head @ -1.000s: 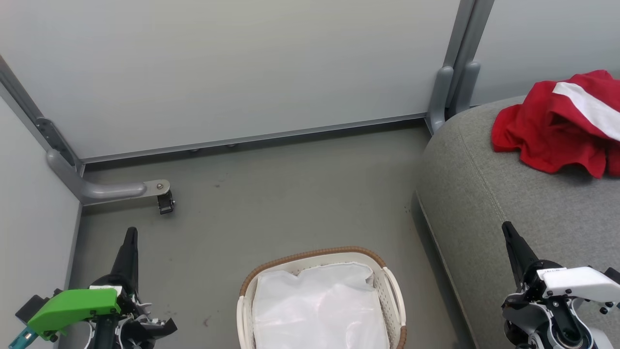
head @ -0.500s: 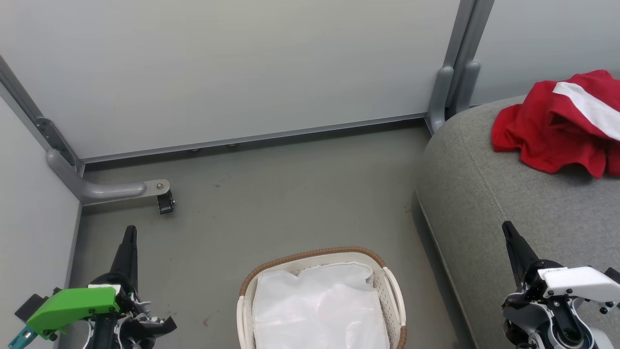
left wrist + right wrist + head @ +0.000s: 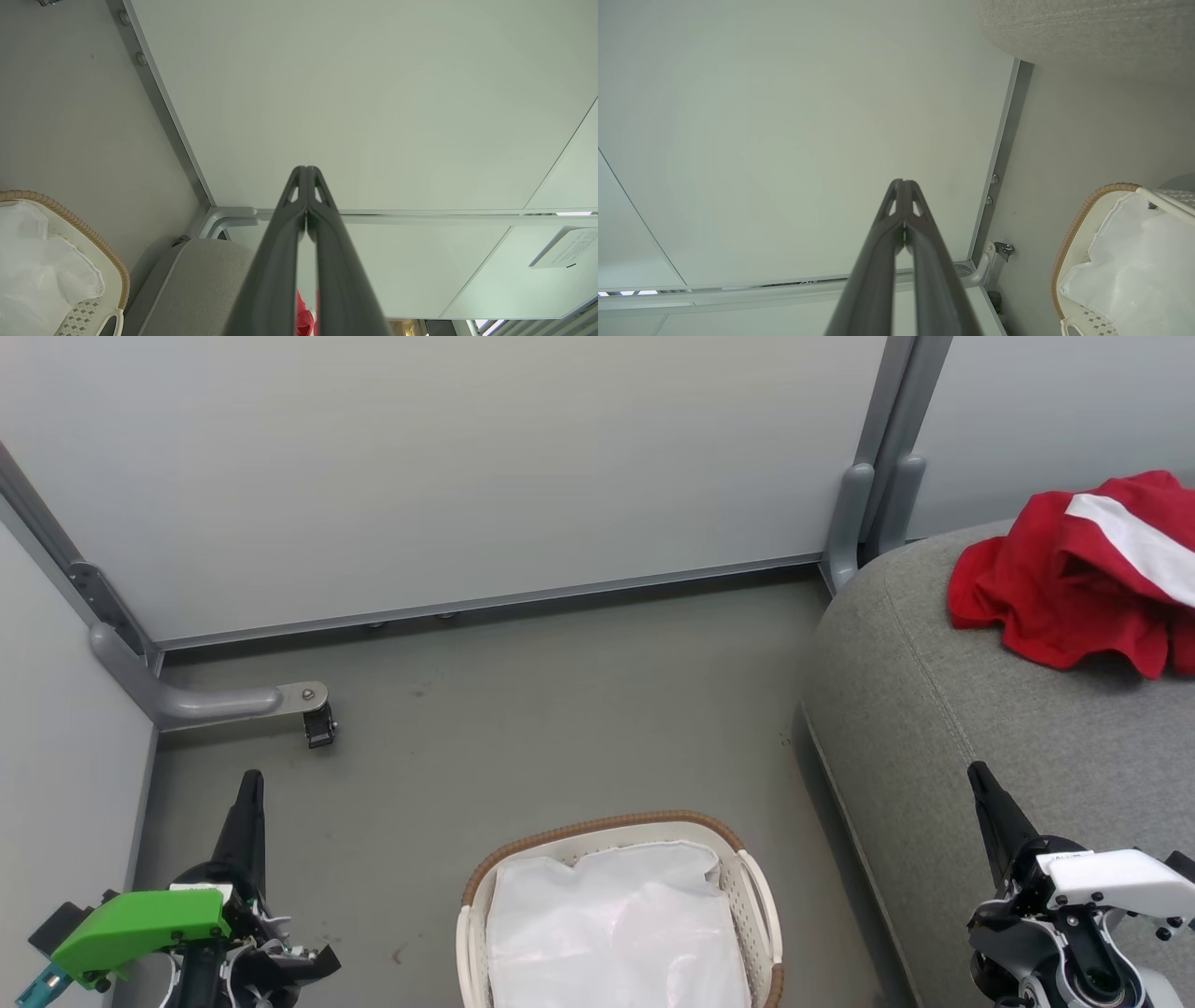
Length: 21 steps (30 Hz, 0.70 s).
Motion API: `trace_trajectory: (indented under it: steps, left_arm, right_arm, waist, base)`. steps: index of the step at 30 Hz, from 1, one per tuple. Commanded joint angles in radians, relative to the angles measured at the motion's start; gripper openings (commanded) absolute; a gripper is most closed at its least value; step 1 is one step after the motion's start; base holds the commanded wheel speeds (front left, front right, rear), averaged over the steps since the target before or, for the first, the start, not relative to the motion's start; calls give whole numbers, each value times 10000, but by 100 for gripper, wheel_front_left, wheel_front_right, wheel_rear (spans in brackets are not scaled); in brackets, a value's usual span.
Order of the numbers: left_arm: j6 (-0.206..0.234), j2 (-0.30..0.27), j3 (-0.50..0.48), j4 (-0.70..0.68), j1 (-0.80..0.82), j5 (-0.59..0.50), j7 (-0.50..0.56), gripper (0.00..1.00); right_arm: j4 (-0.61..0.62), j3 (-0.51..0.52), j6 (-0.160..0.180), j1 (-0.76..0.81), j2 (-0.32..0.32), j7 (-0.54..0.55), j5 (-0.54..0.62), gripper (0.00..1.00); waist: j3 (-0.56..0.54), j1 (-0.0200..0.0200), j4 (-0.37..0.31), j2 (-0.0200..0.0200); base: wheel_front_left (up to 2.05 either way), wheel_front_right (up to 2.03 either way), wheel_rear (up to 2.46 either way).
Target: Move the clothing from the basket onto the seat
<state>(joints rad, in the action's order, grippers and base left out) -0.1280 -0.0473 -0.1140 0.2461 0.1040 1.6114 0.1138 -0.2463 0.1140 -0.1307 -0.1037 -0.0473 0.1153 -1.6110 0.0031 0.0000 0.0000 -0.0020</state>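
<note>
- Red clothing is heaped on the grey seat, well apart from the basket, lined in white.
- Left gripper and right gripper are closed, empty.
- The basket is best checked for leftovers before finishing.
- Its near end and the clothing's right edge are cut off.

One basket at the bottom centre, with one liner in it. One seat at the right. One heap of clothing at the upper right; its garments cannot be counted. Two grippers, each with two fingers: left gripper at lower left, right gripper at lower right.
</note>
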Motion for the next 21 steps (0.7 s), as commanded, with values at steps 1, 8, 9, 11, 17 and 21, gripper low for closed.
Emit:
trace_trajectory:
  steps: [1,8,9,11,17,21]
  left_arm:
    - [-54,-54,-24,-24,104,29,41,0]
    - [-51,-55,-24,-25,104,30,40,0]
    - [-50,-55,-23,-25,104,30,42,0]
    - [-50,-55,-23,-25,104,30,40,0]
    - [-50,-55,-23,-25,104,30,41,0]
    - [-50,-55,-23,-26,104,30,40,0]
  right_arm:
    - [38,20,0,-87,-55,11,-37,0]
    - [38,20,0,-87,-55,11,-38,0]
    - [38,20,0,-87,-55,11,-38,0]
    - [38,20,0,-87,-55,11,-38,0]
    - [38,20,0,-87,-56,11,-38,0]
    - [38,20,0,-87,-56,10,-38,0]
  waist:
    - [0,0,0,20]
    - [0,0,0,20]
    - [0,0,0,20]
    - [0,0,0,20]
    - [0,0,0,20]
    - [0,0,0,20]
  base:
    - [0,0,0]
    - [0,0,0]
    - [0,0,0]
    - [0,0,0]
    - [0,0,0]
    - [0,0,0]
